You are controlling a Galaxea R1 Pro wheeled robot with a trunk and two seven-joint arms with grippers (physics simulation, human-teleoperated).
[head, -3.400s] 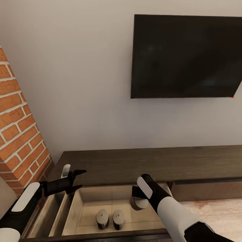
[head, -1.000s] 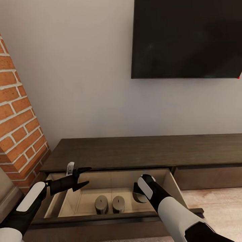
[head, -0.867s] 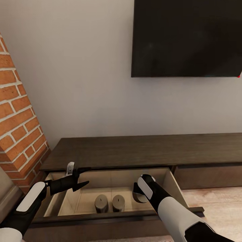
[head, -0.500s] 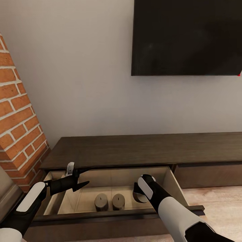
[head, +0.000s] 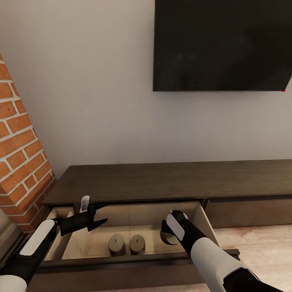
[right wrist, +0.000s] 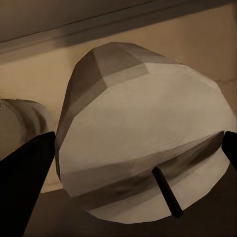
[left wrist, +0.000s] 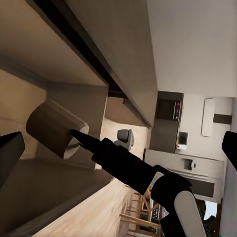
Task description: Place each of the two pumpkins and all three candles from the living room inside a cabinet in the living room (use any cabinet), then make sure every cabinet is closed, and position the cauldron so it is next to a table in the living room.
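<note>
Over the open drawer (head: pixel 134 259) of the cabinet (head: pixel 162 182), the right end effector (head: pixel 165 234) grips a candle (right wrist: pixel 143 148). Two candles (head: pixel 116 244) stand inside. Left end effector (head: pixel 98 213) hangs open, empty. Beyond: television (head: pixel 223 44).

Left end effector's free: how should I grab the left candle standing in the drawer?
Probably best to come straight down on the left candle and close on its curved side wall, fingers front and back: it stands upright, with the other candle close beside it.
</note>
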